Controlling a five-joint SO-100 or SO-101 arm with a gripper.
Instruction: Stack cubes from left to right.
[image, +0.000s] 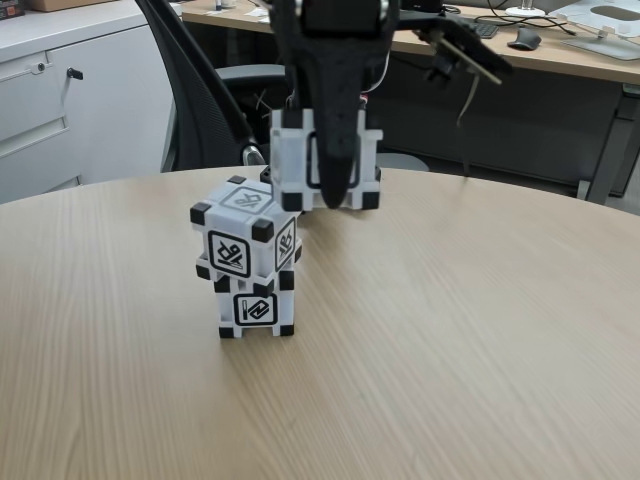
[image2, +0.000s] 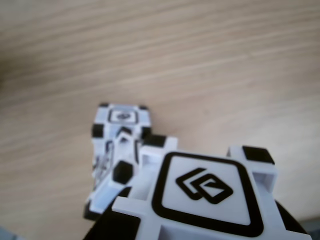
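Note:
Two cubes stand stacked on the wooden table: the lower cube and, turned slightly askew on it, the upper cube. In the wrist view the stack lies below and to the left. A third cube hangs in the air just behind and to the right of the stack's top, with my black gripper shut on it from above. That held cube takes up the lower right of the wrist view, its symbol face towards the camera. The gripper's fingertips are hidden there.
The round wooden table has bare surface to the right and in front of the stack. Behind it stand a black office chair, a white cabinet on the left and a desk at the back.

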